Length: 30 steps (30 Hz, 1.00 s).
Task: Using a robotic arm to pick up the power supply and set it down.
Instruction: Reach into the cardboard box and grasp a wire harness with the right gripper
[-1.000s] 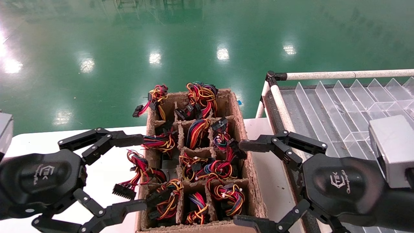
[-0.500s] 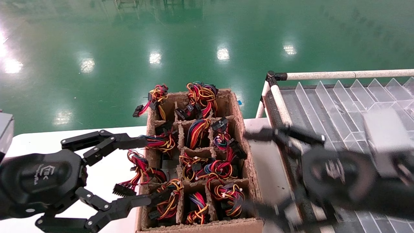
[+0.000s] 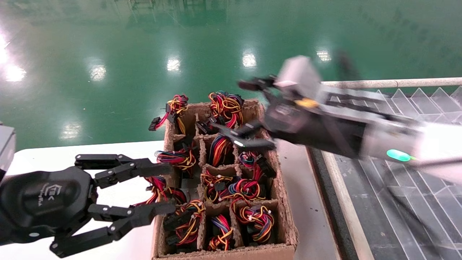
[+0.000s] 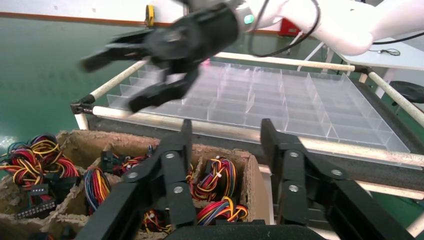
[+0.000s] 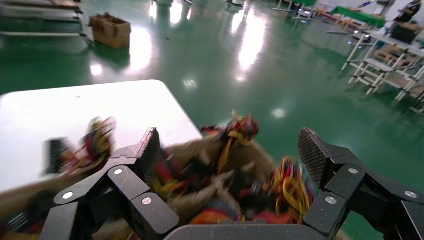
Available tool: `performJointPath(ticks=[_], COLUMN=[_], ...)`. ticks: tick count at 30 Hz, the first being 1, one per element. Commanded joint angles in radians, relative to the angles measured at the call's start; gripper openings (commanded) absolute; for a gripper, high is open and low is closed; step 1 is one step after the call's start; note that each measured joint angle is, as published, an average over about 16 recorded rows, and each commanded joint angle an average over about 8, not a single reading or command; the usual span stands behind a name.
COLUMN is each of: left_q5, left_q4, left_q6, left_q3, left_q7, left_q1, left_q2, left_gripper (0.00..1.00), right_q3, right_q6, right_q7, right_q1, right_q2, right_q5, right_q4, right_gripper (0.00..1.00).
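Power supplies (image 3: 220,187) packed in carton (image 3: 285,202); right gripper (image 3: 249,112) agape above, left gripper (image 3: 144,195) agape beside.

Right gripper (image 3: 252,113) raised and extended forward on its white arm (image 3: 426,144) and black wrist (image 3: 325,133), fingers (image 3: 249,141) spread wide, nothing between them. Left gripper (image 3: 158,189) held beside the carton, its fingers (image 3: 126,169) parted and likewise empty.

Brightly lit from overhead; lamp glare pooling on the glossy green floor (image 3: 144,72). Motion blur smearing the right arm (image 3: 343,126) in the head view and the wire bundles (image 5: 225,170) in the right wrist view.
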State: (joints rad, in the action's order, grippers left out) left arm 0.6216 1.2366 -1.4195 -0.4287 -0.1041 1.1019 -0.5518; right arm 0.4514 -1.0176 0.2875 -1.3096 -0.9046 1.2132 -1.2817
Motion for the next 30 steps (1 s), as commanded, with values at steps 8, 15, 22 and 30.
performJointPath(ticks=[8,15,22,30], left_q5=[0.000,0.000,0.000,0.000], left_q4=[0.000,0.000,0.000,0.000], left_q6=[0.000,0.000,0.000,0.000], left_q3=[0.000,0.000,0.000,0.000], left_q7=[0.000,0.000,0.000,0.000], left_q1=[0.000,0.000,0.000,0.000], left_q2=[0.000,0.000,0.000,0.000], left_gripper=[0.00,0.00,0.00,0.00], right_q3=[0.136,0.183,0.284,0.446], right_q6=[0.133,0.194,0.269,0.368], right_q7=[0.080,0.104,0.161,0.221], right_q1=[-0.151,-0.226,-0.258,-0.278], right_q2=[-0.292,-0.441,-0.466,-0.470], right_q5=[0.199,0.208,0.113,-0.013], right_q4=[0.259,0.531,0.629,0.635], right_gripper=[1.00,1.00,0.94,0.04])
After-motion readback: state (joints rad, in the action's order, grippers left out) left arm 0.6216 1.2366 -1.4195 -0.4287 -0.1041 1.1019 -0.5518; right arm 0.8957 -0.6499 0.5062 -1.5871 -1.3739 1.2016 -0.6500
